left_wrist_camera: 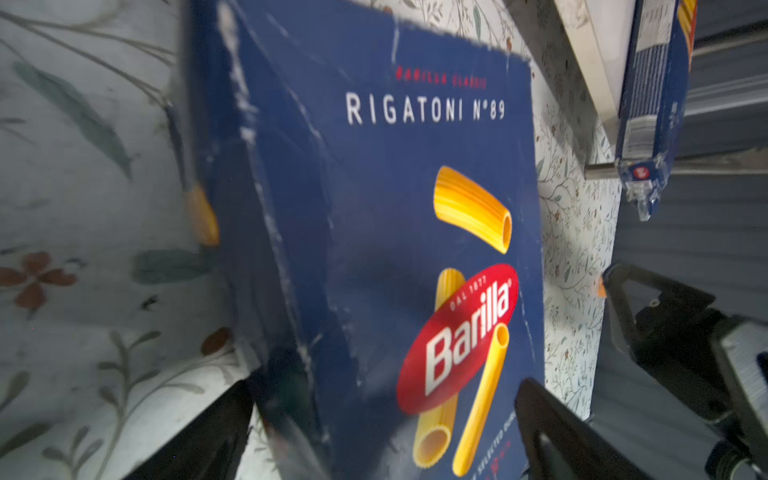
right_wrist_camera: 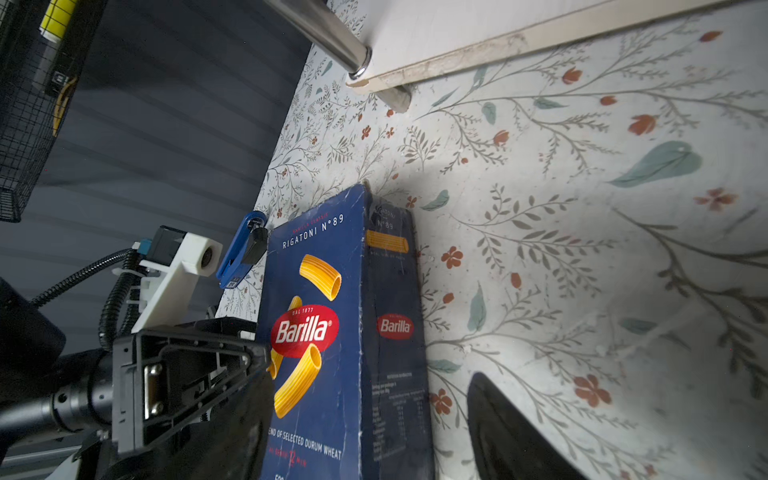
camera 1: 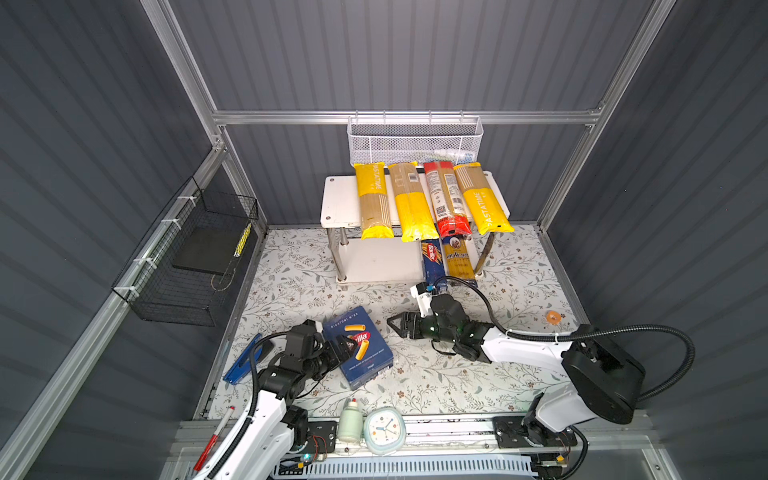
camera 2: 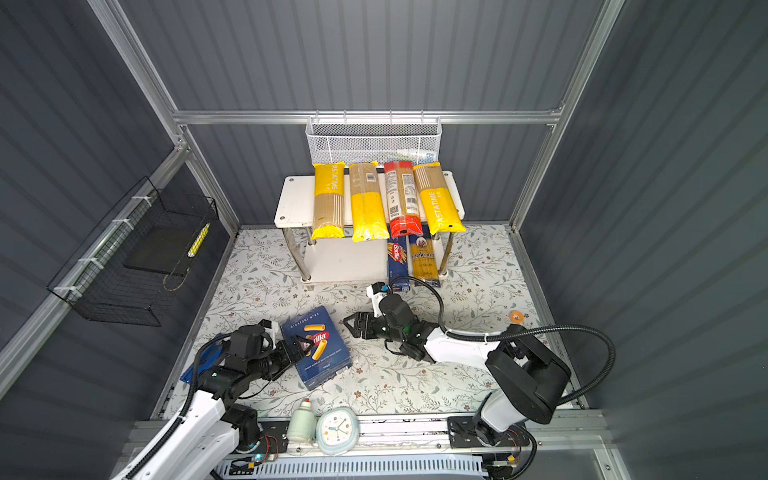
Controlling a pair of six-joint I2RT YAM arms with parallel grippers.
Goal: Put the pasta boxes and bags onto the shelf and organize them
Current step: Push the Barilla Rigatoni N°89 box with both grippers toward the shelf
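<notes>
Our left pincer (camera 1: 345,347) clamps the one rigatoni box (camera 1: 360,347); our right pincer (camera 1: 395,324) gapes empty. We count four bags (camera 1: 374,199) atop the shelf (camera 1: 338,203).

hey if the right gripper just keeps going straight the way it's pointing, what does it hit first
Most likely the rigatoni box. The right gripper, open, points across the table toward that box's near edge, with only bare floral table between them in both top views. Height is hard to judge.

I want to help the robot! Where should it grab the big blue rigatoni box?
Probably across the thin sides of the rigatoni box, coming from its left edge, where the left gripper already straddles it. The box lies flat, and its picture face looks too wide for the jaws.
</notes>
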